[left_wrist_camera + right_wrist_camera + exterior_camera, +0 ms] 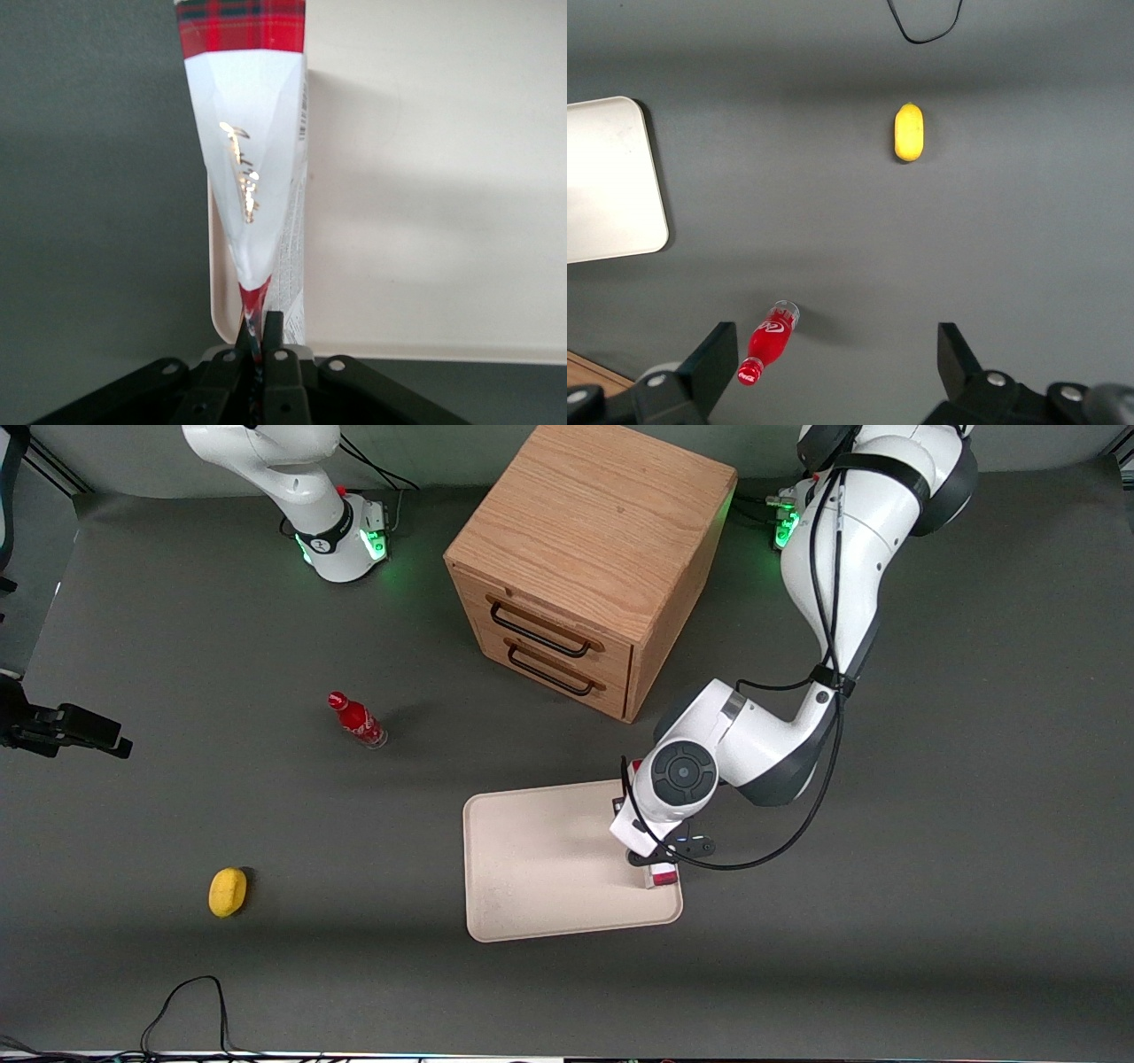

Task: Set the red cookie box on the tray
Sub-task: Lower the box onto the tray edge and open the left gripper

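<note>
Hand (pixel 257 341) pinching my box's (pixel 252 168) thin edge above the tray (pixel 425 177); light, stiff card, easily tipped.

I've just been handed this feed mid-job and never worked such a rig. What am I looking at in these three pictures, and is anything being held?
These are two white robot arms at a dark grey table. The front picture looks down from the side facing them. One close picture comes from a camera on the working arm's wrist; the other comes from the parked arm's wrist.

The working arm's pincer is shut on the red cookie box, gripping its thin edge. It holds the box at the edge of the cream tray toward the working arm's end; whether the box touches the tray I cannot tell.

Also on the table: a wooden drawer cabinet, a small red bottle and a yellow object, both toward the parked arm's end.
</note>
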### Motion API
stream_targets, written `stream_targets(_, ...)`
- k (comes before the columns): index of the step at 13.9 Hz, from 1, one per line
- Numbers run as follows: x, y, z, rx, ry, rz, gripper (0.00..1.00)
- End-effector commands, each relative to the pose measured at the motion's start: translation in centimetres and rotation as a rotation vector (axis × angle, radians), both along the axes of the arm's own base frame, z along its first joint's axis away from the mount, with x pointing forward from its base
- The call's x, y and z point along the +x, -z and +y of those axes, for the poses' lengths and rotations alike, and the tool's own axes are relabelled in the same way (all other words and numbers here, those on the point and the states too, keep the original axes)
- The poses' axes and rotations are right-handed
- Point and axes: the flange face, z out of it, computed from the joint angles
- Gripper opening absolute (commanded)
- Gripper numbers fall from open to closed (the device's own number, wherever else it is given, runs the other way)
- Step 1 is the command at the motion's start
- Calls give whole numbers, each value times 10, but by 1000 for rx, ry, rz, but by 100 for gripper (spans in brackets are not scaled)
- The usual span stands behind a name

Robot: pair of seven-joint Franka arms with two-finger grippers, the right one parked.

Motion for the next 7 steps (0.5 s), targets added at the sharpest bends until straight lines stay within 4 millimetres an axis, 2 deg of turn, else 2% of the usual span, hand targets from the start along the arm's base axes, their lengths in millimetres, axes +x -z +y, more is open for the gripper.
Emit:
stream_targets(1, 2, 0, 3, 24, 6, -32, 0)
stream_targets(5, 9, 3, 5, 15, 0, -67, 0)
stream_targets(7, 9, 9, 5, 33, 10, -78, 70)
